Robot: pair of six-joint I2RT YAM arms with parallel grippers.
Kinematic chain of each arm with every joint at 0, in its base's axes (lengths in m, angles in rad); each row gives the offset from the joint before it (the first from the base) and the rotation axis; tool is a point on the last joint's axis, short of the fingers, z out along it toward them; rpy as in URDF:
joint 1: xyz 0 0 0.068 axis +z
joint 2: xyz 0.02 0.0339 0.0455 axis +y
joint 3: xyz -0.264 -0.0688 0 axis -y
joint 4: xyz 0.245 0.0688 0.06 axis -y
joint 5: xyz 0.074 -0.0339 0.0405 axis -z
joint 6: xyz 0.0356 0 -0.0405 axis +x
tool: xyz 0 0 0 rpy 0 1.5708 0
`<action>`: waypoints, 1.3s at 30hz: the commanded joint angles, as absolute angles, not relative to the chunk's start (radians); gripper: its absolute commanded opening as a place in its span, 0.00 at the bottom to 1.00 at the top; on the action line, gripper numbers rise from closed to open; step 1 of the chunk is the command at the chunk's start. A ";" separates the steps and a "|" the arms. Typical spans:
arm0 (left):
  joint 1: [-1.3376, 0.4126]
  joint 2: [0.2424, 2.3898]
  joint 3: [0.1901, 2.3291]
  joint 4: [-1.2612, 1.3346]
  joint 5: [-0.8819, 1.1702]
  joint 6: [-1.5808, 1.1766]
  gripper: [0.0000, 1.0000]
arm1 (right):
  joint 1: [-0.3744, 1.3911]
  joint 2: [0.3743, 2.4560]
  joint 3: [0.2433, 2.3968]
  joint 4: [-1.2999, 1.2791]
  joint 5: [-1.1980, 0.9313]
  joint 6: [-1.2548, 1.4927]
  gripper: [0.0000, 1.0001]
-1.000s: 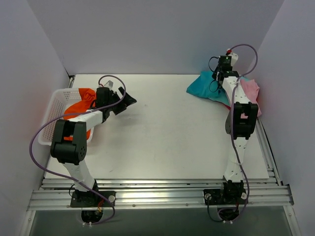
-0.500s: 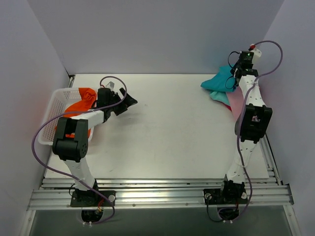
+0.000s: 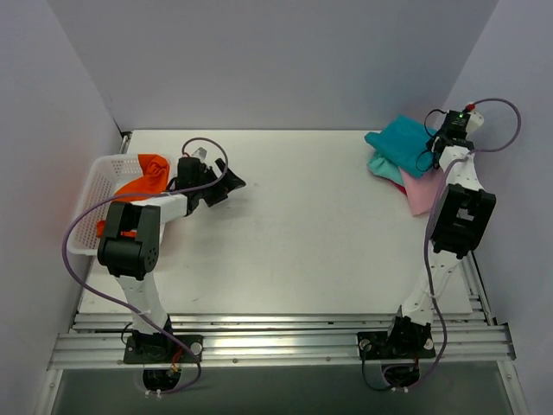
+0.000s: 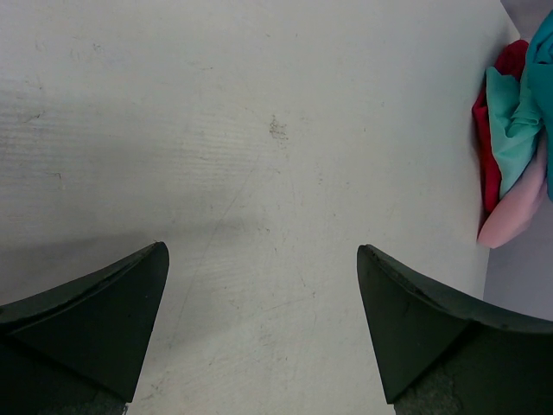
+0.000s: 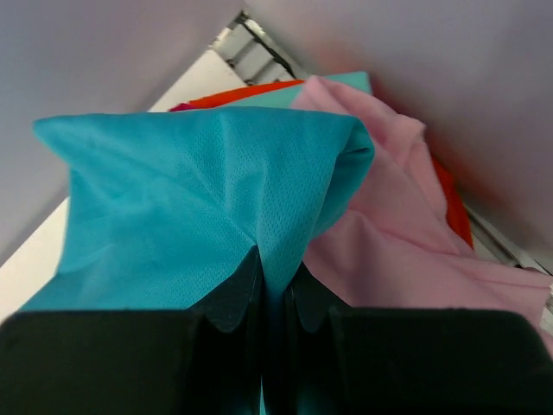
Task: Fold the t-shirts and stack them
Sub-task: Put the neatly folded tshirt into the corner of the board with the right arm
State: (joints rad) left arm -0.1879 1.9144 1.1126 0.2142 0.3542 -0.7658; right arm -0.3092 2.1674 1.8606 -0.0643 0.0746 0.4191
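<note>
The teal-blue shirt (image 5: 190, 199) is pinched between the closed fingers of the right gripper (image 5: 275, 285), laid over the pink shirt (image 5: 389, 233) beyond them, while the orange shirt (image 3: 143, 177), crumpled in the basket (image 3: 86, 216) behind the wide, empty fingers of the left gripper (image 4: 259, 320), is yet to be folded.

**White table boxed in by pale walls**

A matte white table (image 3: 294, 242) fills the floor of the enclosure. Plain, pale grey-lavender panels close it in: a back wall (image 3: 268, 60), a left wall (image 3: 52, 130) and a right wall (image 3: 518, 225). Silver aluminium rails (image 3: 285, 346) run along the near edge, and a side rail (image 3: 478, 290) flanks the right. The light is soft and even. The left wrist view shows fine scuffs on the tabletop and a small dark smudge (image 4: 276, 128), possibly a stain.
</note>
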 commanded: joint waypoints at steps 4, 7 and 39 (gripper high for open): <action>-0.206 1.937 1.180 0.247 0.367 -0.753 0.99 | -0.400 2.089 1.759 0.028 0.037 0.480 0.00; -0.210 1.945 1.187 0.245 0.365 -0.750 1.00 | -0.405 2.109 1.776 0.005 0.034 0.485 0.00; -0.247 1.428 0.947 0.141 -0.029 -0.680 1.00 | -0.008 1.281 1.014 0.034 0.222 0.614 1.00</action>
